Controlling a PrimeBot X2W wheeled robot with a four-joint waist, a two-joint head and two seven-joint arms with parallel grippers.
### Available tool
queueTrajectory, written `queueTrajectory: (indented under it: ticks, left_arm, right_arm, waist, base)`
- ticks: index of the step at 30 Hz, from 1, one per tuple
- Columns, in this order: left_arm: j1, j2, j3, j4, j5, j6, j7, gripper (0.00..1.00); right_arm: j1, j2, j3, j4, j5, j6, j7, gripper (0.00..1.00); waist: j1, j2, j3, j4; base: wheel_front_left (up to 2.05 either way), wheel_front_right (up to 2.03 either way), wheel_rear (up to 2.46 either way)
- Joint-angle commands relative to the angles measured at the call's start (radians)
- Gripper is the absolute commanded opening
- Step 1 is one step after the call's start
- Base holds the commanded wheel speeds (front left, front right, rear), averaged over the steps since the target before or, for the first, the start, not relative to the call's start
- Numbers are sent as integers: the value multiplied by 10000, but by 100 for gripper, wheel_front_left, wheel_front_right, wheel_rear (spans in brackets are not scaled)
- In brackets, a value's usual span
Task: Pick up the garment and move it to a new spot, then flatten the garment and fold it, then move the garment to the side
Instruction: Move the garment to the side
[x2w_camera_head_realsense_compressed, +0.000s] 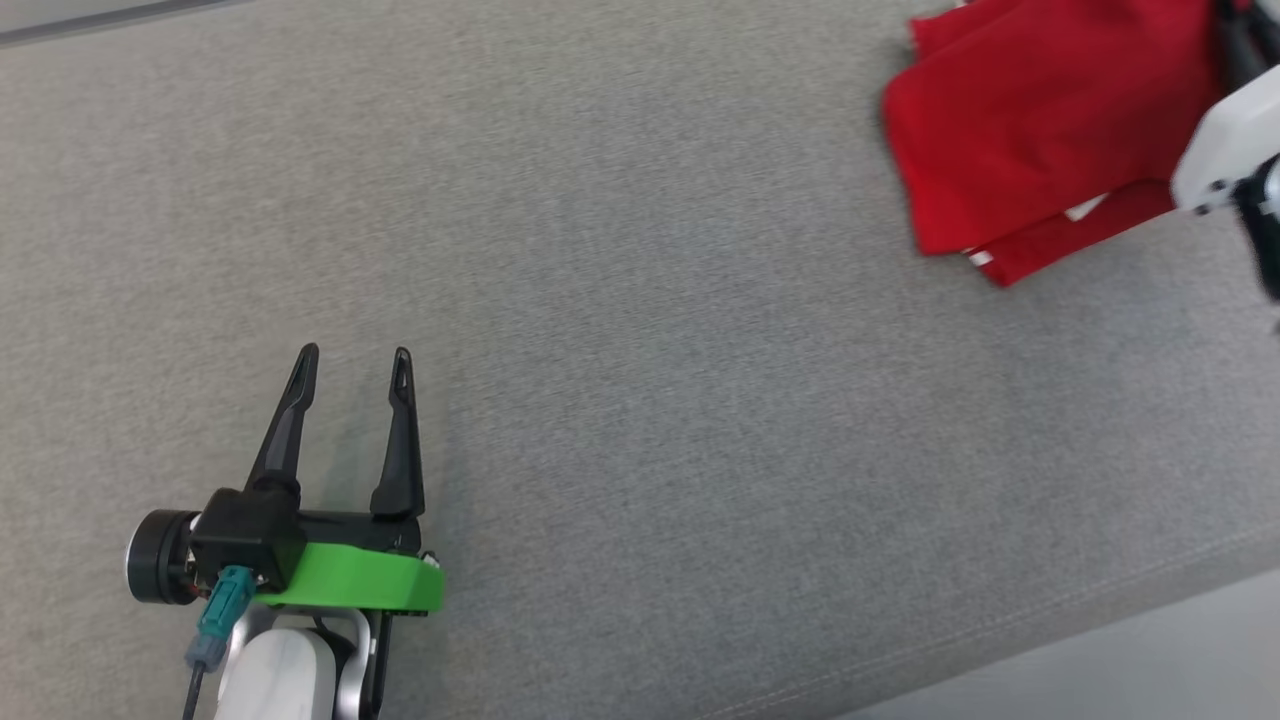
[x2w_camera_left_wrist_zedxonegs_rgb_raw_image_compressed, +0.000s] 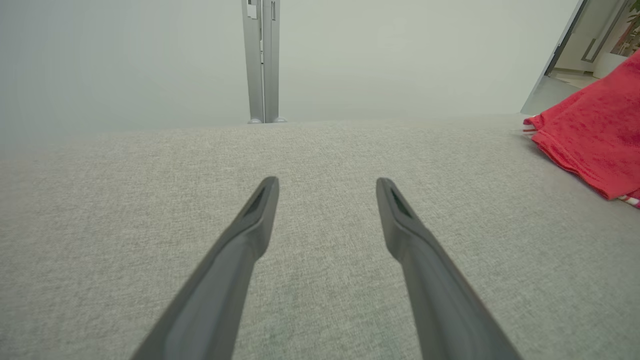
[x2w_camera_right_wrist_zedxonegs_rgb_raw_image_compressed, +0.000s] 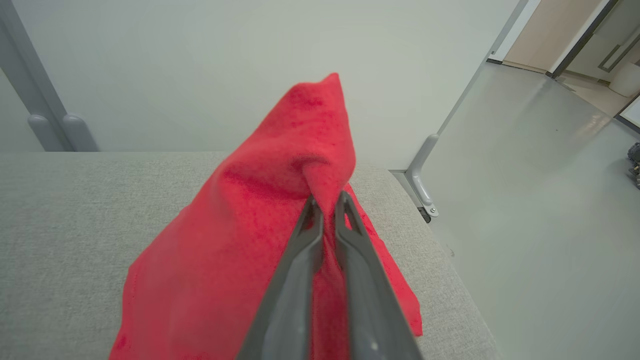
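The garment (x2w_camera_head_realsense_compressed: 1030, 130) is red with white stripes at one edge, folded and lying at the far right of the grey padded surface (x2w_camera_head_realsense_compressed: 650, 350). In the right wrist view my right gripper (x2w_camera_right_wrist_zedxonegs_rgb_raw_image_compressed: 327, 200) is shut on a raised fold of the garment (x2w_camera_right_wrist_zedxonegs_rgb_raw_image_compressed: 280, 210), which rises in a peak above the fingertips. The right arm's pale forearm (x2w_camera_head_realsense_compressed: 1225, 145) hangs over the cloth's right edge. My left gripper (x2w_camera_head_realsense_compressed: 352, 365) rests open and bare at the lower left, far from the cloth; the left wrist view has the garment (x2w_camera_left_wrist_zedxonegs_rgb_raw_image_compressed: 595, 135) at its right edge beyond the open left gripper (x2w_camera_left_wrist_zedxonegs_rgb_raw_image_compressed: 327, 187).
The grey surface's front edge (x2w_camera_head_realsense_compressed: 1050, 640) runs along the lower right, with pale floor (x2w_camera_right_wrist_zedxonegs_rgb_raw_image_compressed: 540, 200) beyond its right end. A white wall with a grey metal post (x2w_camera_left_wrist_zedxonegs_rgb_raw_image_compressed: 262, 60) stands behind the surface. A doorway (x2w_camera_right_wrist_zedxonegs_rgb_raw_image_compressed: 595, 45) opens at the far right.
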Motion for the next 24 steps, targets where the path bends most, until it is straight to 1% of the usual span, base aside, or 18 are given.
queueTrajectory:
  ticks: [1, 6, 13, 21, 22, 24]
  left_arm:
    - [-142, -15, 24, -28, 10, 20, -27, 100]
    - [-120, -58, -1, -66, 2, 15, -27, 100]
    - [-328, -96, -108, -169, 85, -93, -27, 100]
    - [-436, -120, -245, -282, 153, -127, -27, 100]
    - [-440, -124, -254, -288, 171, -131, -27, 100]
    - [-454, -124, -247, -304, 192, -131, -27, 100]
  right_arm:
    - [-247, -274, -141, 122, -126, -19, -111, 0]
    - [-644, -936, -707, 642, -556, -19, -209, 0]
    - [-1082, -1548, -1777, 1509, -1402, -19, -218, 0]
    - [-1239, -2058, -3982, 2539, -2988, -19, -420, 0]
    - [-1201, -2089, -4251, 2616, -3168, -19, -479, 18]
    - [-1144, -2057, -4764, 2744, -3585, -19, -579, 23]
  waist:
    - [-1, 0, 126, 549]
    - [-1, 0, 345, 1100]
    - [-1, 0, 868, 1723]
    - [-1, 0, 1413, 2242]
    - [-1, 0, 1458, 2272]
    - [-1, 0, 1547, 2308]
  base:
    - [0, 0, 0]
    - [0, 0, 0]
    - [0, 0, 0]
    - [0, 0, 0]
    - [0, 0, 0]
    - [0, 0, 0]
